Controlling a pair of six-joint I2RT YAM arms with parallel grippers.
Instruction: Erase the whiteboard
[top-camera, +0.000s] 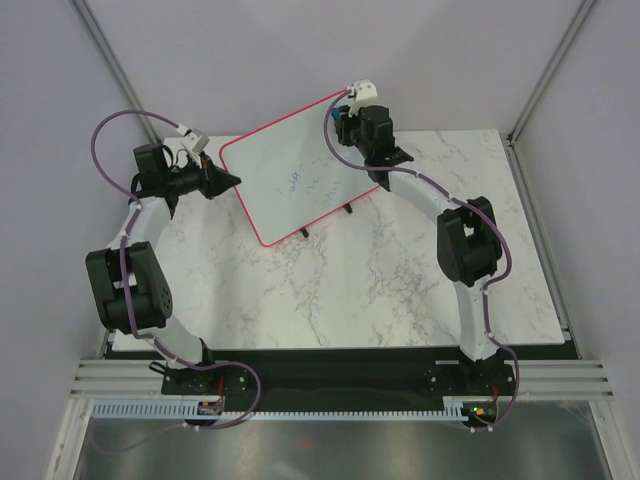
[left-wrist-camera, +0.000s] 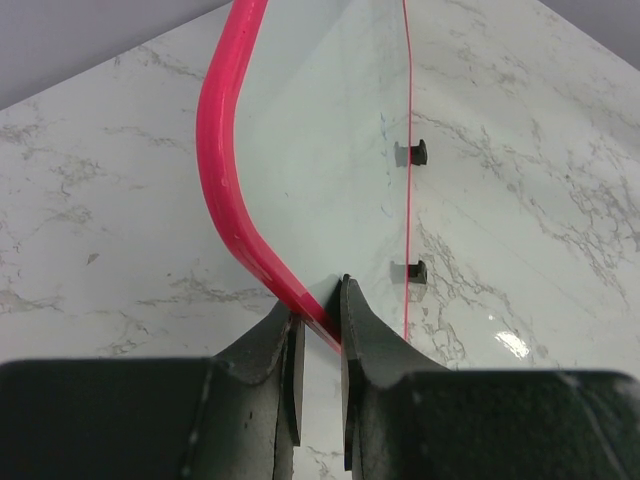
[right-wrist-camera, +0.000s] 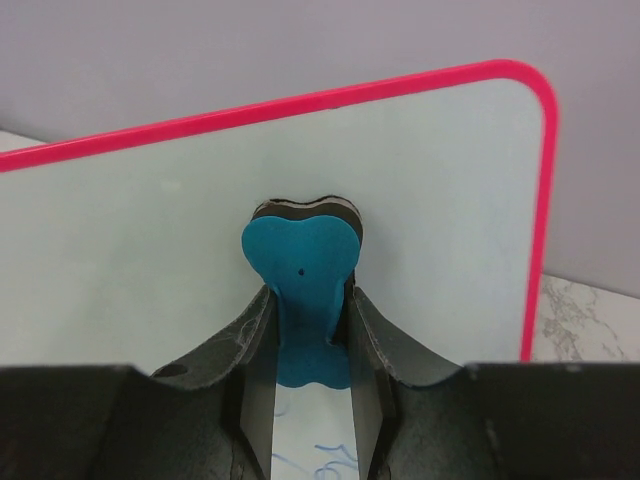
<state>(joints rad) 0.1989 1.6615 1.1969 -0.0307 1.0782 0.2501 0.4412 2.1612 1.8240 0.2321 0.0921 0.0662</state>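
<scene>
Whiteboard (top-camera: 300, 165): far middle of the table (top-camera: 400, 290), tipped up, long side running from left to far right.
Blue writing (top-camera: 305, 187): not wiped yet, on the board's near right part.
Eraser (right-wrist-camera: 303, 250): teal, up by the board's far right corner, facing the board. The writing lies near and left of it.
Right gripper (right-wrist-camera: 307, 292): fingers squeezed on the eraser. This arm is closer to the writing.
Left gripper (left-wrist-camera: 318, 305): fingers pinched on the pink frame (left-wrist-camera: 225, 170) at the board's left edge.
Next move, I think: slide the eraser near and left, over the writing.
</scene>
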